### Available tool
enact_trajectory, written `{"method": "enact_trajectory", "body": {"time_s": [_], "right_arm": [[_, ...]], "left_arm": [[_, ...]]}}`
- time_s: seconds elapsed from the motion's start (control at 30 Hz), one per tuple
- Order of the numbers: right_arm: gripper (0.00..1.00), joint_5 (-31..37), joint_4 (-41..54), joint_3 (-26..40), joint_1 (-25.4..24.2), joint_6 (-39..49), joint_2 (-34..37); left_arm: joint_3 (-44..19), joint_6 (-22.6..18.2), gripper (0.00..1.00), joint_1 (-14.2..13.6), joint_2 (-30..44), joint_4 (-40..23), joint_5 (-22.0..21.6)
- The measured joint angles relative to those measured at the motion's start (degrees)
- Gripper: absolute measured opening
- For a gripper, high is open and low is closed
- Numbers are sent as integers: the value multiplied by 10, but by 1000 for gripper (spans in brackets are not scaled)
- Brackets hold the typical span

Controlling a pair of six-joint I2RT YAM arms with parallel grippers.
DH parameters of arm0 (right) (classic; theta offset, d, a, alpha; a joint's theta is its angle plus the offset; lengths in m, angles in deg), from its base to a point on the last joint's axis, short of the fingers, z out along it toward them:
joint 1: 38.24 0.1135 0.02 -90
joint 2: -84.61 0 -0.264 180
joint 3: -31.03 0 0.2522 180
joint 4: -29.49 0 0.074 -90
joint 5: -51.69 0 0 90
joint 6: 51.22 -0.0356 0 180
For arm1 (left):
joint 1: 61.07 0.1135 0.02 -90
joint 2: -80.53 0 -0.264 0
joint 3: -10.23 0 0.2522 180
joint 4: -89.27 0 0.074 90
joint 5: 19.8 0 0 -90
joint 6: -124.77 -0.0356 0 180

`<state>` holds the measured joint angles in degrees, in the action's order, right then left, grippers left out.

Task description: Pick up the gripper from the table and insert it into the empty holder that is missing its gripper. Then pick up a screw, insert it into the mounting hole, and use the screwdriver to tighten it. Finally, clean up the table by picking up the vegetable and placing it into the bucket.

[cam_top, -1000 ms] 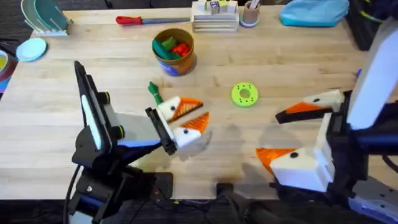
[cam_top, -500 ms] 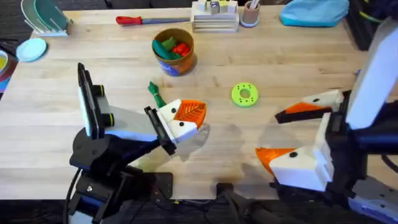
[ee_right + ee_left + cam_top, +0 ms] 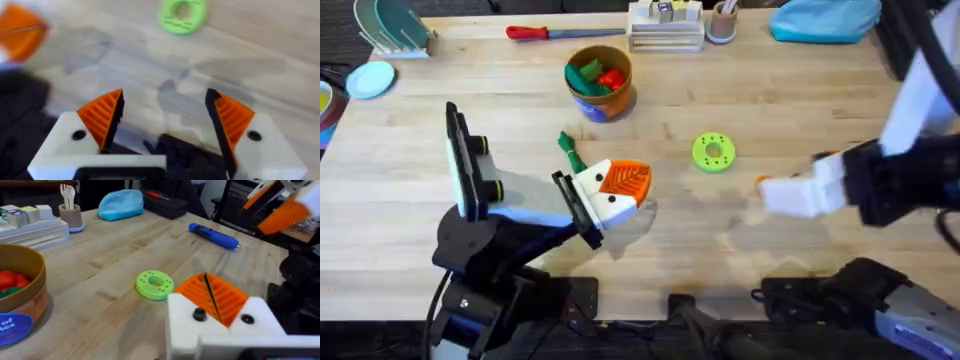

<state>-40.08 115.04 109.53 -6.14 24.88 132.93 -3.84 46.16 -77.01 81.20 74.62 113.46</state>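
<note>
While the slim dark-green toy vegetable (image 3: 569, 151) lies on the pale wooden table (image 3: 800, 100) and not in the round tan-orange bucket (image 3: 620, 98), treat the clean-up as the step in hand. Your left gripper (image 3: 625, 190) sits just beside the vegetable's near end. Its orange ribbed pads are pressed flat together, and the left wrist view shows nothing caught between them. You would do well to part those fingers before anything else. Then bring them over the middle of the vegetable, with one finger on each long side, so the thin piece cannot roll or pivot out. Lift it straight up before you carry it toward the bucket, which stands farther from the arm bases, near but not touching. Release above the opening, since red and green toy pieces already fill part of it.

Your right gripper (image 3: 164, 97) is spread wide over bare wood and holds nothing. The lime-green round disc with holes (image 3: 712, 152) lies apart from it.

From overhead, the left gripper's white finger base covers the vegetable's near tip, so you cannot tell whether the two are touching. The bucket's depth is also hard to judge.
</note>
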Motion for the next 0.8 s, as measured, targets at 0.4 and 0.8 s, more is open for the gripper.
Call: {"method": "enact_trajectory", "body": {"time_s": [0.4, 0.8], "right_arm": [[992, 254, 1, -7, -341, -35, -18], [992, 162, -207, -36, -641, 196, 167]], "left_arm": [[0, -22, 15, 0, 0, 0, 0], [0, -24, 15, 0, 0, -1, -2]]}}
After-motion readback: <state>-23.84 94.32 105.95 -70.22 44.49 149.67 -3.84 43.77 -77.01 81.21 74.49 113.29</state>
